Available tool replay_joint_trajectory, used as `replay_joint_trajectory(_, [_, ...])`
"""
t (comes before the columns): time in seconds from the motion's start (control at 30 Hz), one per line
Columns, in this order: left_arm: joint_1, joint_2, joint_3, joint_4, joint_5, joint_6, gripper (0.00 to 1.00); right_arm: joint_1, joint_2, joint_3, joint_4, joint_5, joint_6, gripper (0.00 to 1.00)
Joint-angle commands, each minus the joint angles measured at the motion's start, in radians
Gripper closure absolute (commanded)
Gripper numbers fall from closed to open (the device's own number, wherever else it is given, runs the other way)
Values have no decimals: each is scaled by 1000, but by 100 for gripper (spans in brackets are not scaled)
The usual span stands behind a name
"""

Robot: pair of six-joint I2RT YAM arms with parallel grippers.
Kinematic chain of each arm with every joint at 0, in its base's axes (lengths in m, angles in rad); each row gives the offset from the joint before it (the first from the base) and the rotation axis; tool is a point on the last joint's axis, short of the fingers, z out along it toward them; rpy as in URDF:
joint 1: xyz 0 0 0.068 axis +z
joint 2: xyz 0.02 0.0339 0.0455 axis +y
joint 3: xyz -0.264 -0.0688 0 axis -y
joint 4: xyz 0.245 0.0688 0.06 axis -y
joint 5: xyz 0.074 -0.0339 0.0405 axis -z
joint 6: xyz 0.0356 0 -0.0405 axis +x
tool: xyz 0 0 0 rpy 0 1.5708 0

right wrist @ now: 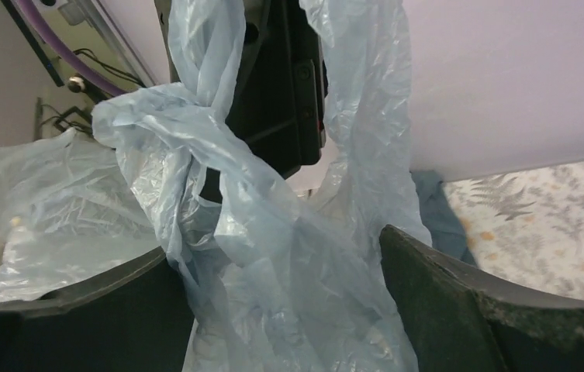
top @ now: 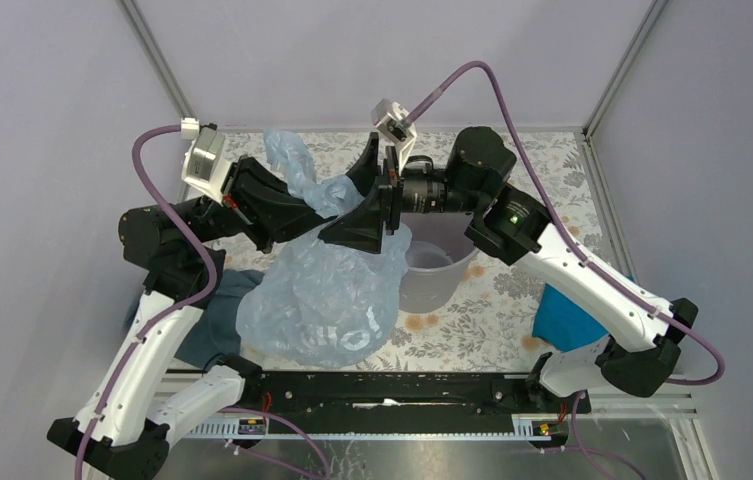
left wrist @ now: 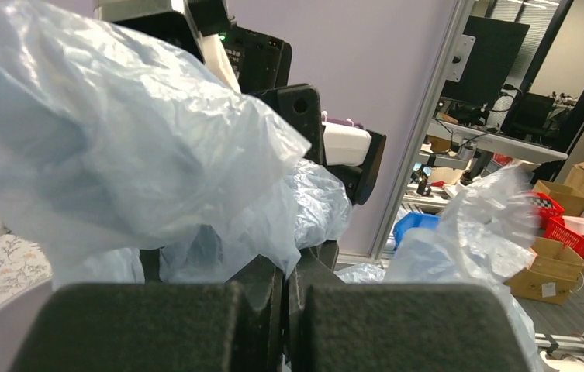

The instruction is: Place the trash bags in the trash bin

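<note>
Thin translucent pale-blue plastic bag (top: 322,300) hangs at left side of round light-grey plastic bin (top: 430,285), not yet inside. Left hand (left wrist: 285,306) clamped on bag top. Right hand (right wrist: 273,256) fingers apart, film between them. Right hand nearer bin; bag must go rightward.

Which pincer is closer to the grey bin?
Right. The right pincer hangs open by the rim of the bin; the left pincer, shut on the bag, sits farther left.

Trash bag (top: 322,300) hung left of and before the trash bin (top: 432,275) stood on the table (top: 492,320), its top pinched by the left gripper (left wrist: 285,310), flanked by the right gripper (right wrist: 288,294) fingers.
</note>
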Motion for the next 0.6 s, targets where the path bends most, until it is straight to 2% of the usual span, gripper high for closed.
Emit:
replay_joint_trajectory(0.0, [-2,6,10,63,-19,-22,100,4,5,-17,117,-39,69,21])
replay_joint_trajectory(0.07, [-3,4,11,48,-32,-20,100,4,-3,-34,143,-43,81,32])
replay_joint_trajectory(0.13, [-2,-4,9,14,-51,-7,93,6,-17,-56,165,-22,93,54])
replay_joint_trajectory(0.17, [-2,-9,3,-5,-64,2,84,5,-26,-64,170,-10,94,65])
replay_joint_trajectory(0.2, [-1,-20,1,-38,-81,23,69,5,-34,-72,171,5,93,75])
replay_joint_trajectory(0.23, [-1,-30,4,-79,-103,45,49,5,-46,-81,169,20,90,82])
replay_joint_trajectory(0.3, [-2,-57,21,-185,-157,91,26,5,-67,-94,151,72,65,95])
replay_joint_trajectory(0.33, [-2,-63,36,-241,-175,120,18,5,-75,-93,128,105,41,100])
replay_joint_trajectory(0.43, [-1,-100,109,-465,-242,243,2,5,-99,-73,28,244,-33,100])
replay_joint_trajectory(0.57, [-2,-153,225,-813,-436,393,1,5,-114,-26,-79,413,-108,100])
